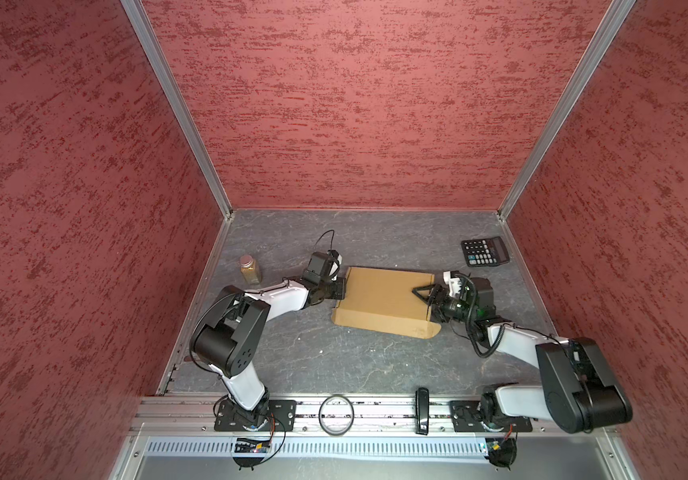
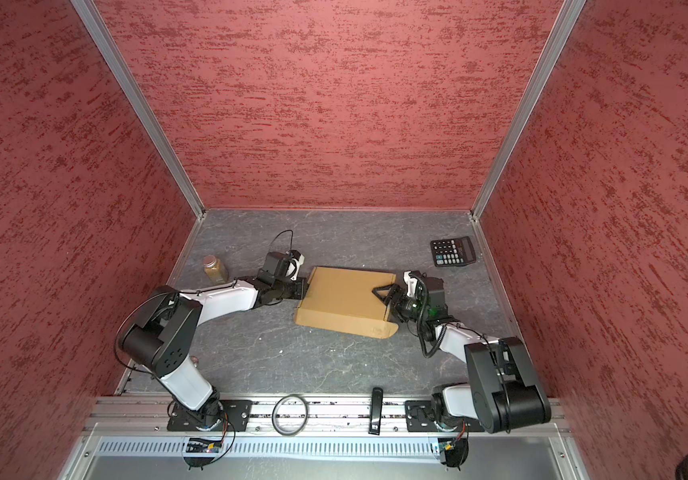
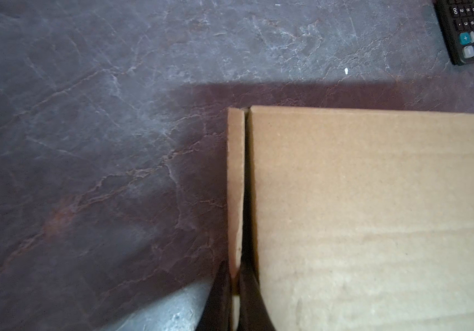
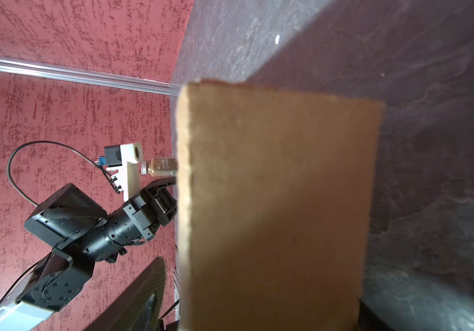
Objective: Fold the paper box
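The paper box is plain brown cardboard and lies flat mid-table in both top views, with a rounded tab sticking out at its near right corner. My left gripper is at the box's left side. In the left wrist view this gripper is shut on a thin upright cardboard side wall, beside the box's flat top panel. My right gripper stands open across the box's right end. In the right wrist view the box's end fills the space between that gripper's fingers, and one finger stands clear of it.
A black calculator lies at the back right. A spice jar stands at the left behind my left arm. A tape ring and a black device rest on the front rail. Red walls enclose three sides.
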`<state>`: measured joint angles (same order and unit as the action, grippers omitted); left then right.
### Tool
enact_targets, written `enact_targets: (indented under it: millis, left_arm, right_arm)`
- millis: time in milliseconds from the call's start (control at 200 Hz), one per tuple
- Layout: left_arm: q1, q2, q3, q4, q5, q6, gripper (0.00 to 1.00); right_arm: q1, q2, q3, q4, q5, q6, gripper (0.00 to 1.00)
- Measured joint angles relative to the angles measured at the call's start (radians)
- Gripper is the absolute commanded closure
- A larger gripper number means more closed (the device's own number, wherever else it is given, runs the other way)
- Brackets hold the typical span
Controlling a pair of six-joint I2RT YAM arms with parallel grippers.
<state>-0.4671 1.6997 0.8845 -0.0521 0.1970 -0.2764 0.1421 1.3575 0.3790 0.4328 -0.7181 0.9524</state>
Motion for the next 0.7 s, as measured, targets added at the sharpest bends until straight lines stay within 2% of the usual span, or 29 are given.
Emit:
enact_targets:
  millis: [696]
  left_arm:
    - [-0.029, 0.055, 0.081, -0.037, -0.051, 0.002, 0.9]
  right_arm:
    - [0.007, 0.084, 0.007, 0.127, -0.028, 0.035, 0.23]
